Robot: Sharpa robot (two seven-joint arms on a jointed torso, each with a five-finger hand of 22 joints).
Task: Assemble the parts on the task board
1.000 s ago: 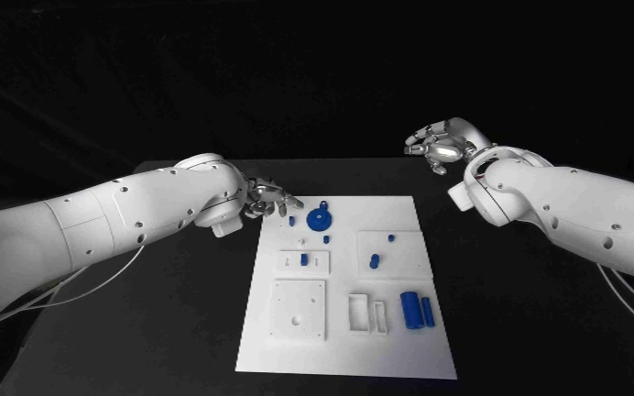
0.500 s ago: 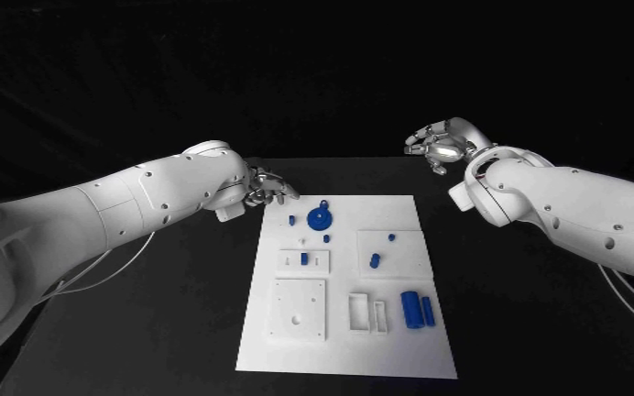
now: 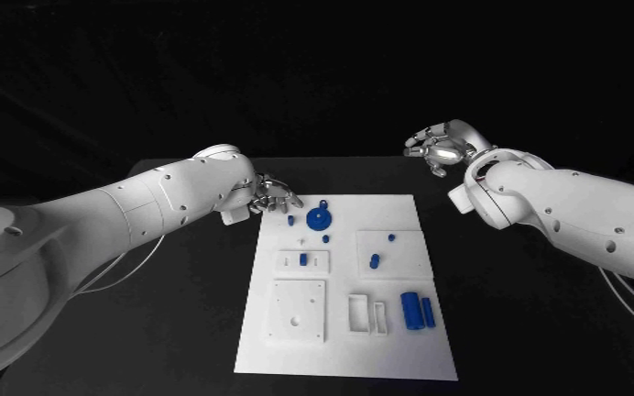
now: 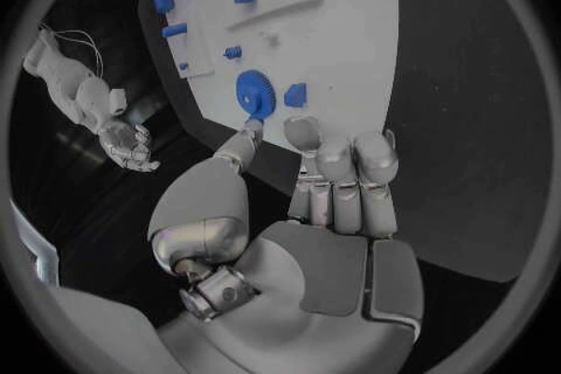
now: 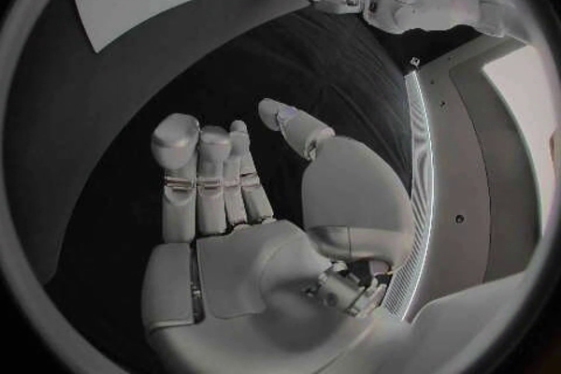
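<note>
White task board (image 3: 346,341) lies mid-table, its blue gear (image 3: 319,221) at eleven o'clock. Left hand (image 3: 271,197) hovers at that corner, fingers apart, empty. Right hand (image 3: 437,148), at two o'clock off the board, spread, holds nothing.

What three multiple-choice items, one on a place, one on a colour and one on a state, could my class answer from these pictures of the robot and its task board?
1. Where does the round gear lie on the task board?
A. at its far end, near the left hand
B. at its near end
C. off it, on the table

2. What colour are the small parts?
A. red
B. blue
C. green

3. How is the right hand?
A. holding a part
B. pressing on the board
C. open, holding nothing

Key: 1 A, the gear sits by the far edge; 2 B, the gear and the other pieces show blue; 3 C, the right wrist view shows its fingers apart and bare.
</note>
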